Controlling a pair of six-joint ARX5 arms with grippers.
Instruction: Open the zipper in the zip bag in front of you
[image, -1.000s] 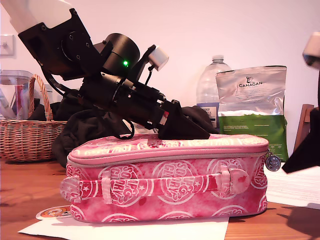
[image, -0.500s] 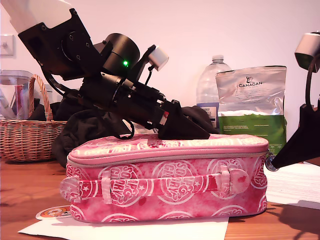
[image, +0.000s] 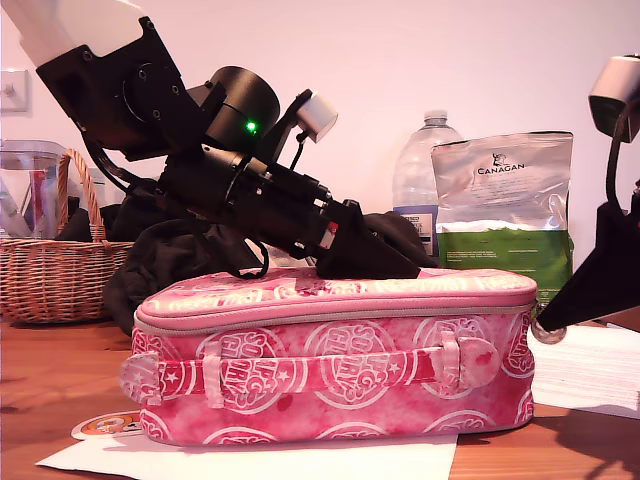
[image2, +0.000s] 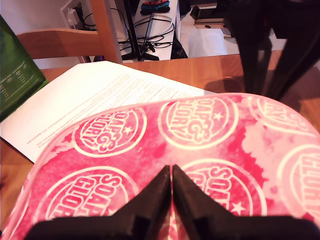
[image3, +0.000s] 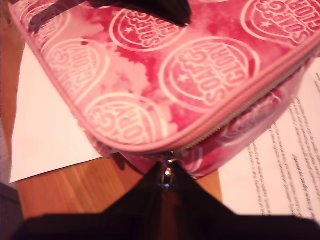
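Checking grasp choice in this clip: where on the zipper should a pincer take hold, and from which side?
Grip the small metal pull hanging at the zipper's end, on the zip bag's corner at the exterior view's right. Come from outside that corner, as my second gripper does: the pull dangles free there, while the teeth lie flat against the fabric.

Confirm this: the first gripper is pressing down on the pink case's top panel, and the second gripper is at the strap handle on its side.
Not quite. My second gripper is at the zipper pull on the zip bag's end corner, not the strap handle, as the second wrist view shows. My first gripper does press on the top panel.
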